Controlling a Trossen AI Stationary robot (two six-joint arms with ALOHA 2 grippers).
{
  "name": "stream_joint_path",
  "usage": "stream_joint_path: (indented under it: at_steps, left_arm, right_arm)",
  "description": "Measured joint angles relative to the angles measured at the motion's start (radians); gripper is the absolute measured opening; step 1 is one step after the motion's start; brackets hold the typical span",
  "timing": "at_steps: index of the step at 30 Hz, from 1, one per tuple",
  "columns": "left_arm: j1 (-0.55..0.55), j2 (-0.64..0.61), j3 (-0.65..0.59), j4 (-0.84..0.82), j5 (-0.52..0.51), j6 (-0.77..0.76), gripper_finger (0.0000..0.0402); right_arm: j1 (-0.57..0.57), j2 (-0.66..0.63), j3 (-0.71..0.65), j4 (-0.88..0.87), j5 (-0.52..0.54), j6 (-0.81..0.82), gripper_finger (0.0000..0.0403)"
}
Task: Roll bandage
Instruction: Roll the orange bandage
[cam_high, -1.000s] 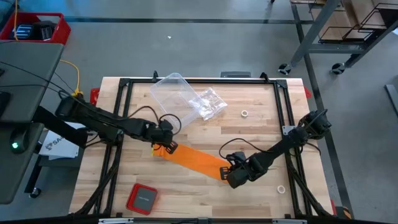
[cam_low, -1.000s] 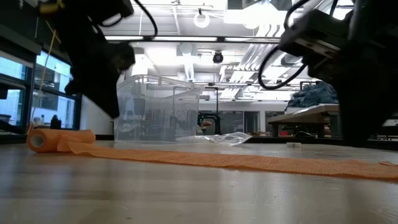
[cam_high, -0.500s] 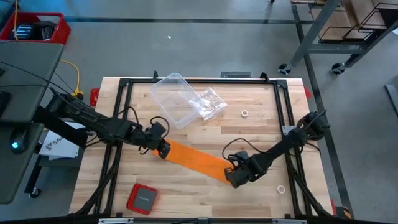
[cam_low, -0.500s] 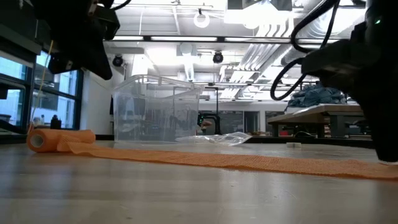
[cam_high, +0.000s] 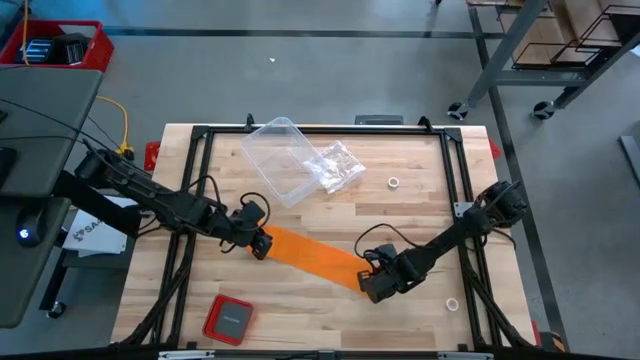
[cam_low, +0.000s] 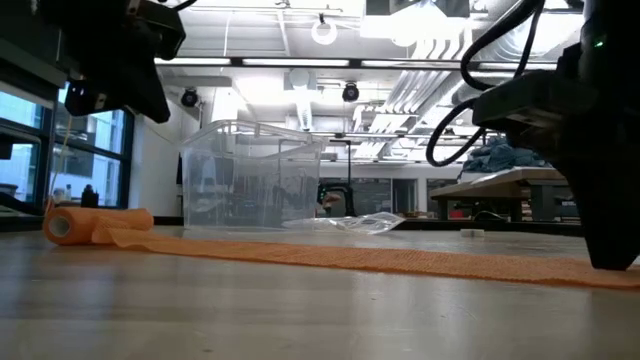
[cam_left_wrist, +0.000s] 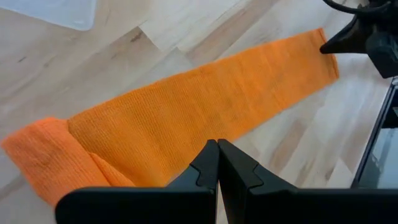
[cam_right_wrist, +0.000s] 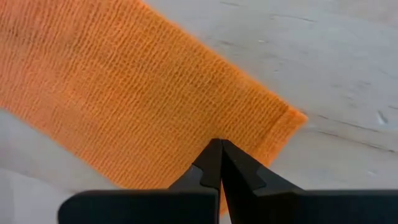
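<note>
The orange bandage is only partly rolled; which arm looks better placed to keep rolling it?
Probably the left. Its shut gripper is raised well above the bandage, nearer the rolled end, while the right gripper, also shut, is at the flat far end.

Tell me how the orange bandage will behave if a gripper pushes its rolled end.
The bandage is knit fabric lying flat, so probably floppy and light. Its rolled end looks soft, likely to squash or roll rather than slide.
</note>
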Motion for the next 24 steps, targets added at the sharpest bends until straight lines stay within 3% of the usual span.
stream_joint_path:
  at_steps: [10,19,24]
  left_arm:
    - [-0.035,0.0,0.0,-0.074,0.07,0.014,0.0]
    - [-0.027,0.022,0.0,-0.19,-0.008,-0.003,0.0]
    - [0.004,0.079,0.0,-0.141,0.091,0.119,0.0]
  right_arm:
    - [-0.036,-0.014,-0.006,-0.266,-0.017,-0.151,0.0]
    - [-0.066,-0.017,-0.005,-0.252,-0.019,-0.237,0.0]
    - [-0.065,-0.018,-0.005,-0.249,-0.018,-0.261,0.0]
